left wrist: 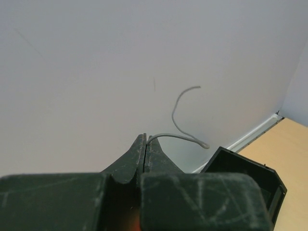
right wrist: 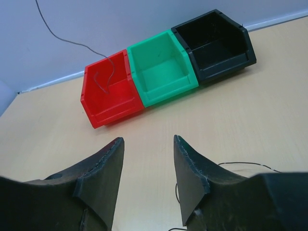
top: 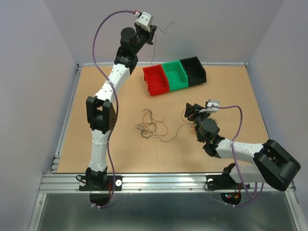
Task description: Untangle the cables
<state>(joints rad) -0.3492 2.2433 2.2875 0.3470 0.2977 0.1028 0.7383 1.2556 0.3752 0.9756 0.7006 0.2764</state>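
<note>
Left claw (left wrist: 145, 139), raised high, is clamped on one wire (left wrist: 179, 113), tail hanging approx. into red bin (right wrist: 108, 98). Right claw (right wrist: 147, 159) is apart, empty. Most cables (top: 150, 126) lie tangled on table (top: 96, 91); prob. early stage.

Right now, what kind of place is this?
Probably a robot lab workcell: left arm and right arm bolted to a metal rail, plain walls boxing in a wooden table, and a red bin, green bin and black bin side by side.
</note>
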